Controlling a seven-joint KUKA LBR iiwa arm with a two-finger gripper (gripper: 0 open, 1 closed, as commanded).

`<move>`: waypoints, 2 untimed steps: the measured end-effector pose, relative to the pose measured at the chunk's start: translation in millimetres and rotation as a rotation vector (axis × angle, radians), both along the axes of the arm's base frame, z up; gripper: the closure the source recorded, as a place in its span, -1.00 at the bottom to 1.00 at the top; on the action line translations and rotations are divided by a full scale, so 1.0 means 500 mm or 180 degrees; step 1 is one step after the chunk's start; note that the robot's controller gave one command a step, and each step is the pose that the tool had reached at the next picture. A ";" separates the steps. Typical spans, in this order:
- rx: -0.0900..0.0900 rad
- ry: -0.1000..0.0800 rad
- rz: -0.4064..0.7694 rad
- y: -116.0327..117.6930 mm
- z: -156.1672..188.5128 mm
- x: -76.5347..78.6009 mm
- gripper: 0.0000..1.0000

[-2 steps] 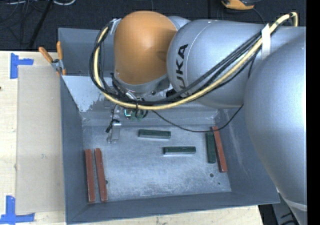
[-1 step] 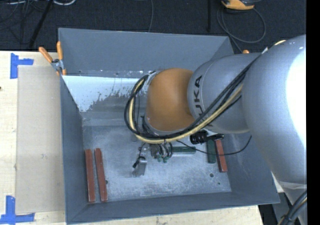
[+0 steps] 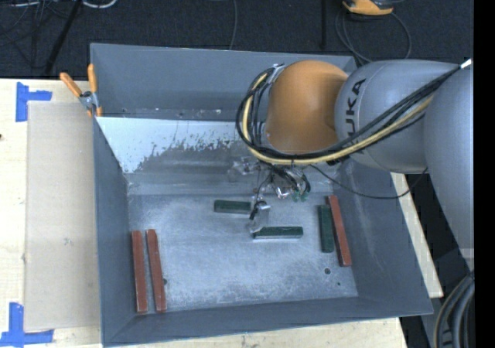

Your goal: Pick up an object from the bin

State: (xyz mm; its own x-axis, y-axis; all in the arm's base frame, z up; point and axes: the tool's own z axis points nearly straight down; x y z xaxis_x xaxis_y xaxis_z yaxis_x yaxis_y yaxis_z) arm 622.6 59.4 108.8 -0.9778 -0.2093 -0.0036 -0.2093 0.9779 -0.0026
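Observation:
My gripper [image 3: 256,215] hangs low in the middle of the bin, under the orange wrist cover. Its fingers point down between two dark green flat bars. One dark green bar [image 3: 232,206] lies just left of the fingers. The other dark green bar [image 3: 278,233] lies just below and right of them. Nothing shows between the fingers, and they sit close to both bars.
At the right of the bin floor a dark green bar [image 3: 326,228] lies beside a reddish-brown bar [image 3: 339,230]. Two reddish-brown bars [image 3: 148,270] lie side by side at the left front. The arm covers the back right of the bin.

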 end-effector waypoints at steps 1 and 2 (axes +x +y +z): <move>0.0005 0.0024 0.0314 -0.012 -0.082 -0.008 -1.00; 0.0009 0.0013 0.0297 -0.014 -0.077 -0.005 1.00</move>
State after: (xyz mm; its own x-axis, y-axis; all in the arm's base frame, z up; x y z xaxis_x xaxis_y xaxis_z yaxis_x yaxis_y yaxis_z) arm 620.0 52.6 70.2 -0.9541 -0.2995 -0.0003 -0.2995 0.9541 0.0013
